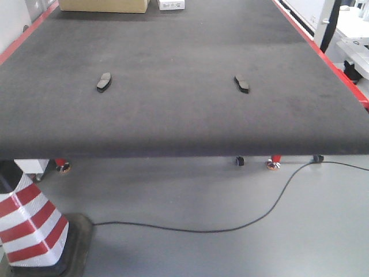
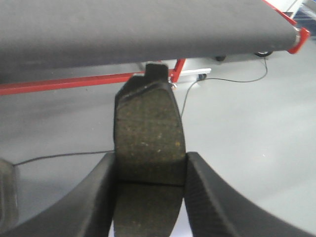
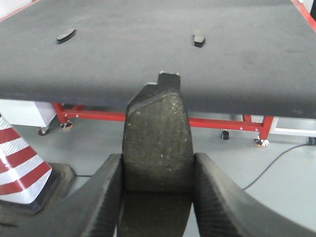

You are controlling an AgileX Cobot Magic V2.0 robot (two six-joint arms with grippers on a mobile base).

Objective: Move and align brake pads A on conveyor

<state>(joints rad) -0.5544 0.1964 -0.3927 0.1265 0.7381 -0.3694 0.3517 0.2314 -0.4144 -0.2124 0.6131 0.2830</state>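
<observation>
In the front-facing view, the conveyor (image 1: 184, 115) filled the upper half of the frame, a dark matte belt with a red edge stripe (image 1: 23, 40) at the upper left and another running down the right side. Two brake pads lay flat on it, well apart: one left of centre (image 1: 103, 81) and one right of centre (image 1: 242, 83). At the top edge sat a cardboard box (image 1: 104, 5) and a small white box (image 1: 171, 4). Below the belt lay grey floor, a red-and-white striped cone (image 1: 29, 225) at lower left, and a black cable (image 1: 230, 225) curving across. Neither arm appeared there (only the wrist cameras showed them). The left gripper (image 2: 148, 197) pinched a third pad (image 2: 148, 133) upright between its fingers, off the belt and near its front edge. The right gripper (image 3: 157, 197) likewise clamped a fourth pad (image 3: 157, 138) upright, ahead of the belt.
</observation>
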